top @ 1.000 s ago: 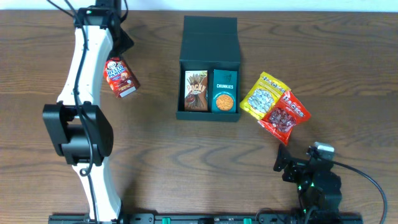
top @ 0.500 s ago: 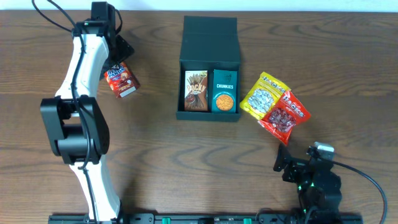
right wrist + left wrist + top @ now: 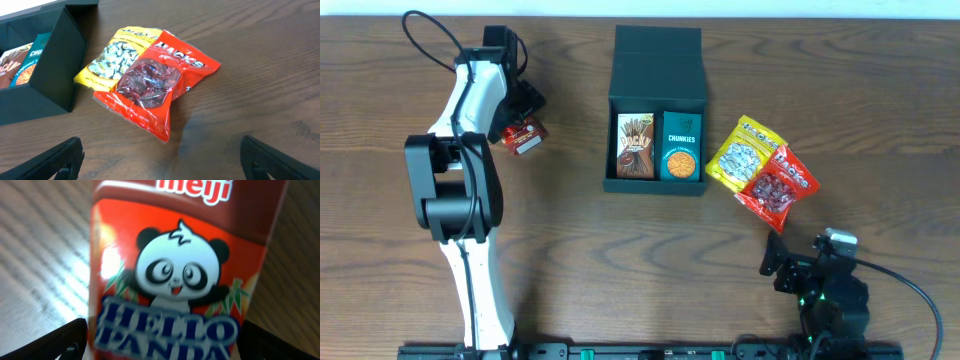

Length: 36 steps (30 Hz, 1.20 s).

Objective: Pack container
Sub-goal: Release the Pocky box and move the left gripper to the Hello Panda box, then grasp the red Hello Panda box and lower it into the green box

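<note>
The container [image 3: 656, 186], a dark teal box with its flap lid folded back, stands at the table's far middle and holds a brown snack box [image 3: 636, 146] and a teal Chunkies box [image 3: 681, 146]. A red Hello Panda box [image 3: 525, 138] lies flat on the wood to its left. My left gripper [image 3: 518, 112] is open over the box's upper end. In the left wrist view the Hello Panda box [image 3: 170, 280] fills the frame, a black finger on either side of it. My right gripper [image 3: 782, 266] is open and empty near the front right edge.
A yellow candy bag [image 3: 738, 152] and a red candy bag [image 3: 778, 186] overlap just right of the container. The right wrist view shows the red bag [image 3: 155, 85] lying on the yellow bag [image 3: 111, 57], with the container's side wall [image 3: 50, 75] at the left.
My left arm has come down, so the gripper now straddles the upper end of the Hello Panda box. The right arm has not moved.
</note>
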Each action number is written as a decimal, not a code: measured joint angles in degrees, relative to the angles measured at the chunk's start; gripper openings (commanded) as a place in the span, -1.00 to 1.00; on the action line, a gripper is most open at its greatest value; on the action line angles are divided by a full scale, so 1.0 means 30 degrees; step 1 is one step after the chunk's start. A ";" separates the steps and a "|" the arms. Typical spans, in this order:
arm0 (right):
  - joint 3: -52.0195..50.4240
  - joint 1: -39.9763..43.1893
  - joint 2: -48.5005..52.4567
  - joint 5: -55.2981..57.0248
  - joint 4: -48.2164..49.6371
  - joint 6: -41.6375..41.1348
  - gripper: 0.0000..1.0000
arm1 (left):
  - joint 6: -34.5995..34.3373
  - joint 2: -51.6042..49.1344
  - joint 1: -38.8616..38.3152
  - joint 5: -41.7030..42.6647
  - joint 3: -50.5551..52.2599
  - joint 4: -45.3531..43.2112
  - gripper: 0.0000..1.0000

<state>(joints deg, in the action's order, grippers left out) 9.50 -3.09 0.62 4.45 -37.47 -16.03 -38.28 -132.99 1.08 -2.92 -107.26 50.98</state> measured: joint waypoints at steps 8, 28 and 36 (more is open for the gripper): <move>0.0000 0.0000 0.0000 0.0000 0.0000 -0.0007 0.98 | 0.0991 -0.0328 0.0109 0.0000 0.0007 -0.0175 0.94; 0.0000 0.0000 0.0000 0.0000 -0.0007 -0.0007 0.98 | 0.2368 -0.0466 -0.0160 0.1494 -0.2965 0.1020 0.08; 0.0000 0.0000 0.0000 0.0000 -0.0007 0.0000 0.99 | 0.3351 -0.0459 -0.3920 0.1741 -0.8582 0.1413 0.09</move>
<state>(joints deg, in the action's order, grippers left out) 9.50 -3.09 0.62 4.45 -37.50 -16.03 -28.23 -134.37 -10.68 2.31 -133.01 55.22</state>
